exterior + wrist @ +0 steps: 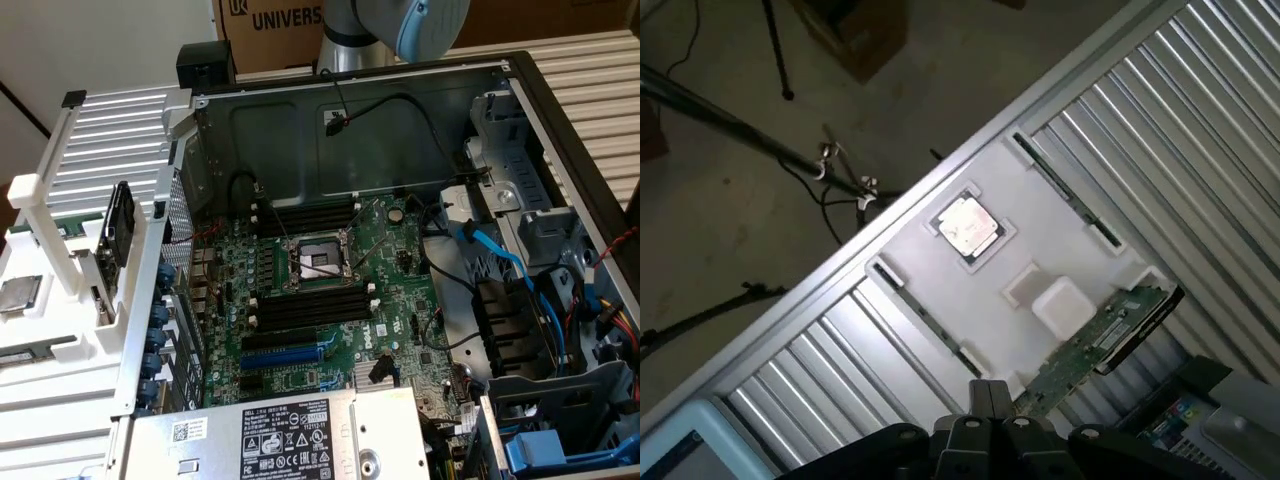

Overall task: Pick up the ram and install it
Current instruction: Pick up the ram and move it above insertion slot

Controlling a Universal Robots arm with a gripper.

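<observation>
Gripper [988,400] fingers pinched shut, nothing in them. Ram [120,222] standing on edge in the white rack [30,190], roughly 9 o'clock from the motherboard [385,285] in the exterior view.

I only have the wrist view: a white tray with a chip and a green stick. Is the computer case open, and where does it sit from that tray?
Observer: Yes. The computer case lies open with its motherboard exposed, to the exterior view's right of the white tray.
Operator: Any memory slots free for the ram?
Observer: The long black memory slots on both sides of the processor socket look empty.
Operator: Where is the arm?
Observer: The arm is at the exterior view's top edge, beyond the case's far wall.
</observation>
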